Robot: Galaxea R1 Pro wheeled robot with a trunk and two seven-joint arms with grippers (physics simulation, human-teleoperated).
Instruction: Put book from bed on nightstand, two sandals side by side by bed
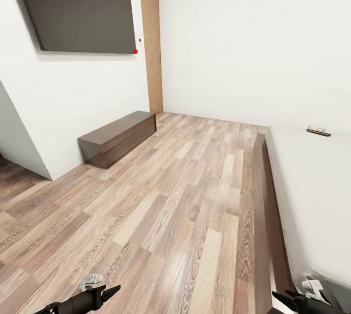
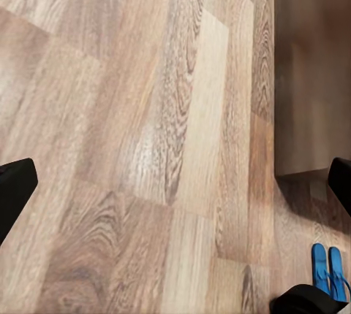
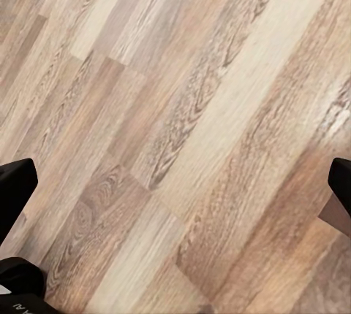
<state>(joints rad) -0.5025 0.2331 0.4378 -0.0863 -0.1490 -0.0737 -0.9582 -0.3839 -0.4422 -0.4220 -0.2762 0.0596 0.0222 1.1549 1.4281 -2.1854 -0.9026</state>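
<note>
The bed (image 1: 312, 192), a white mattress on a dark wooden frame, runs along the right of the head view. On its far part lies the book (image 1: 319, 130), small, thin and dark. In the left wrist view the two blue sandals (image 2: 327, 270) lie side by side on the wood floor, close to a brown wooden edge (image 2: 307, 73). My left gripper (image 1: 108, 292) (image 2: 175, 190) is high over the floor, open and empty. Beside the bed frame, my right gripper (image 1: 288, 299) (image 3: 175, 190) is also open, with bare planks between its fingers.
A low dark-brown dresser (image 1: 119, 136) stands against the left wall under a wall-mounted dark screen (image 1: 73, 7). A brown door (image 1: 152, 46) is at the far corner. A white wall corner (image 1: 29, 153) juts in at the left. Wood-plank floor (image 1: 170, 197) stretches between dresser and bed.
</note>
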